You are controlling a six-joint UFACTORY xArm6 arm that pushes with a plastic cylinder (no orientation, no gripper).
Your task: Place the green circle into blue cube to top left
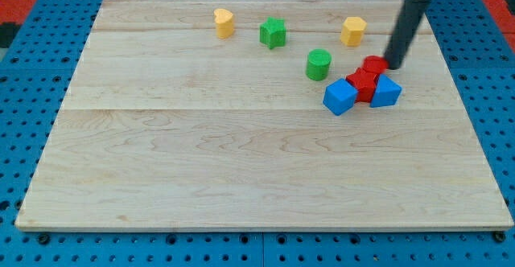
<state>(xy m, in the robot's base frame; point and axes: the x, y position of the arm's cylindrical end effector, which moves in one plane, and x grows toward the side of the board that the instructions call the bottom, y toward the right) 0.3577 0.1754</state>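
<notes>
In the single camera view, the arm's dark rod came in from the view's top right corner, its upper part cut off by the frame. My tip (395,64) rested at the view's right side of the red block cluster, touching or just beside the upper red block (373,64); the exact contact was hard to make out. No jaws existed on this rod, so nothing was clenched, released or grasped.

The red shapes were partly hidden: a second red block (362,84) sat pressed against the first, and their outlines could not be told apart clearly. A blue cube (339,96) touched the red pair on the view's left, and another blue block (387,92) touched it on the view's right, its shape partly hidden.

The green cylinder-shaped circle block (319,64) stood near the worktop's far right quarter, just up and left of the blue cube, close but apart from it.

Along the far edge of the pale wooden worktop (241,186) lay a yellow heart-like block (224,22), a green star-shaped block (273,33) and a yellow block (352,30) of unclear shape, well apart from one another.

The whole near half of the worktop and its left side lay open. The cluster sat near the right edge.
</notes>
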